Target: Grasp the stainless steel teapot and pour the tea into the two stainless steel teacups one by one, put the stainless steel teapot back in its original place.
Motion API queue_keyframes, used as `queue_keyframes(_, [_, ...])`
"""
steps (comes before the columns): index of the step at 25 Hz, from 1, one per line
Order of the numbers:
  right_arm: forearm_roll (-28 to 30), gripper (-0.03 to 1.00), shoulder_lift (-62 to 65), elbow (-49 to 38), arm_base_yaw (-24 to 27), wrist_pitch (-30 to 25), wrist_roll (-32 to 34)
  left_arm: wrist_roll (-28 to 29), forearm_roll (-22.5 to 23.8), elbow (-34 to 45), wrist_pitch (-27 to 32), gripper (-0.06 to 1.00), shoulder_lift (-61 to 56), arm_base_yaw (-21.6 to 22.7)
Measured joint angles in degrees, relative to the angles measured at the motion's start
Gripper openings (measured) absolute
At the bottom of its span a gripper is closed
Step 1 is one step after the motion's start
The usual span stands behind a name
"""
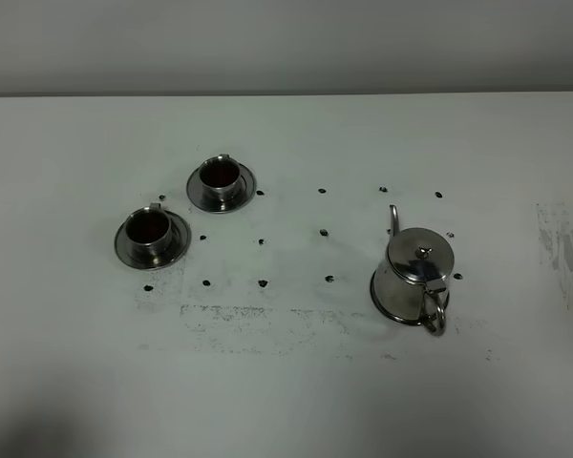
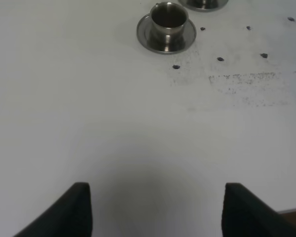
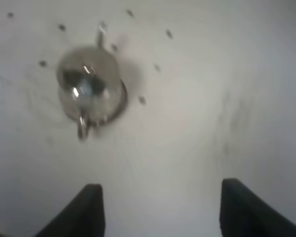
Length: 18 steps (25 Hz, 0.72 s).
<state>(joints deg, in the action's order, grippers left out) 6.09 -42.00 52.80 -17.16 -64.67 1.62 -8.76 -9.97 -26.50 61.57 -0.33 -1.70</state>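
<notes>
The stainless steel teapot stands upright on the right of the table. Its spout points to the back and its loop handle to the front. Two stainless steel teacups sit on saucers at the left, both dark inside. Neither arm appears in the high view. My left gripper is open over bare table, with the nearer teacup well ahead of it. My right gripper is open and empty, and the teapot appears blurred some way beyond its fingers.
The white table carries small dark dots around the vessels and scuffed grey marks in front of them. More scuffing lies at the far right. A table edge shows beside the left gripper.
</notes>
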Motion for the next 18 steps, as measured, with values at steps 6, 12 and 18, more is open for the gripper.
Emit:
queue_keyframes(6, [-3.5,0.5,13.4,-8.8,7.6,1.5,0.0,0.0,0.0,0.0,0.0,0.55,0.0,0.0])
queue_keyframes(12, [-2.5,0.5,28.4,-20.2,10.9,5.9,0.0,0.0,0.0,0.0,0.0,0.55,0.0,0.0])
queue_keyframes(18, [-3.4,0.5,33.8,-21.5,12.0,5.9,0.0,0.0,0.0,0.0,0.0,0.55,0.0,0.0])
